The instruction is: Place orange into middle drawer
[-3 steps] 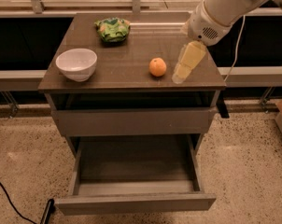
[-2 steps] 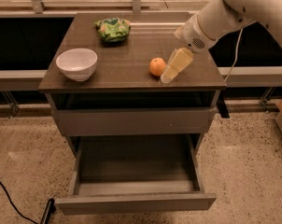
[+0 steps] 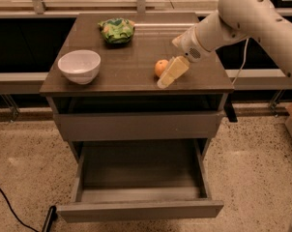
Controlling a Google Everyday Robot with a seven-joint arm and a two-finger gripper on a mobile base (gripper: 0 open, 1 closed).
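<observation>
The orange sits on the cabinet top, right of centre near the front edge. My gripper hangs from the white arm that reaches in from the upper right. It is low over the top, right against the orange's right side, and covers part of it. The middle drawer is pulled out below, showing its empty dark floor.
A white bowl stands on the left of the cabinet top. A green patterned snack bag lies at the back. A closed grey drawer front sits above the open drawer. A black cable lies on the speckled floor at the lower left.
The arm has swung left and the gripper has moved from the right of the orange to right against it. The orange, bowl and bag have not moved.
</observation>
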